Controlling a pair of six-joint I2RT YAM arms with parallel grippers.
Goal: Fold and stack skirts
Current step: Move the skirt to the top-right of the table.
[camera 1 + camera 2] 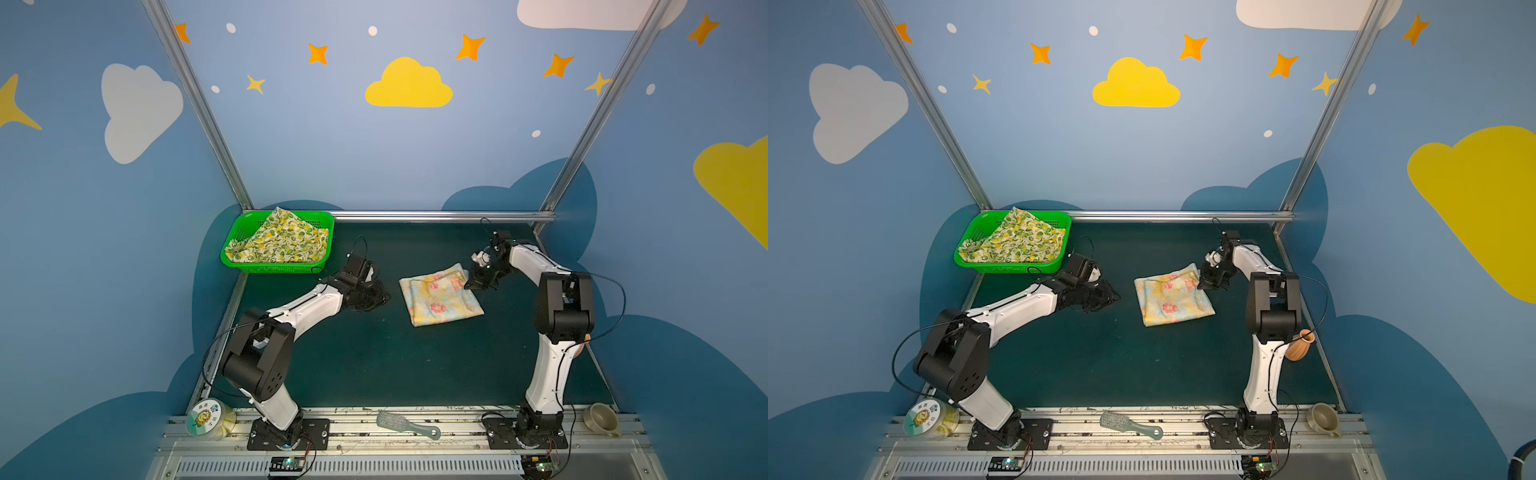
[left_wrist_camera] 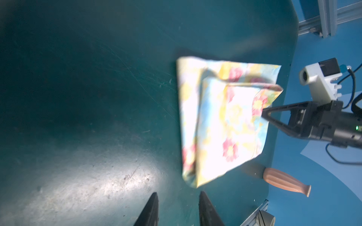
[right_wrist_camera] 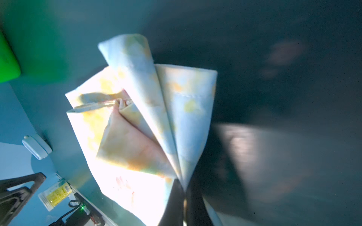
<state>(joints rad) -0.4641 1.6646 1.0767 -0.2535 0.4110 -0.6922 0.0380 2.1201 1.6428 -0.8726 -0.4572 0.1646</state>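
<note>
At mat [image 1: 374, 357] centre-right, your right gripper [image 1: 473, 284] is clamped on a corner of the folded floral skirt [image 1: 440, 299]. Your left gripper [image 2: 177, 197] hovers near it, jaws partly apart, empty. The lemon skirt [image 1: 278, 242] sits in the green basket [image 1: 274, 269].

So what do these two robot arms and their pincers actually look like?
Both arms, left arm and right arm, have smooth white shells between chunky black joints, bolted to black base plates. Thin black cables loop alongside. The left gripper and right gripper have black, tapering triangular fingers; a small white camera box sits on the wrist.
</note>
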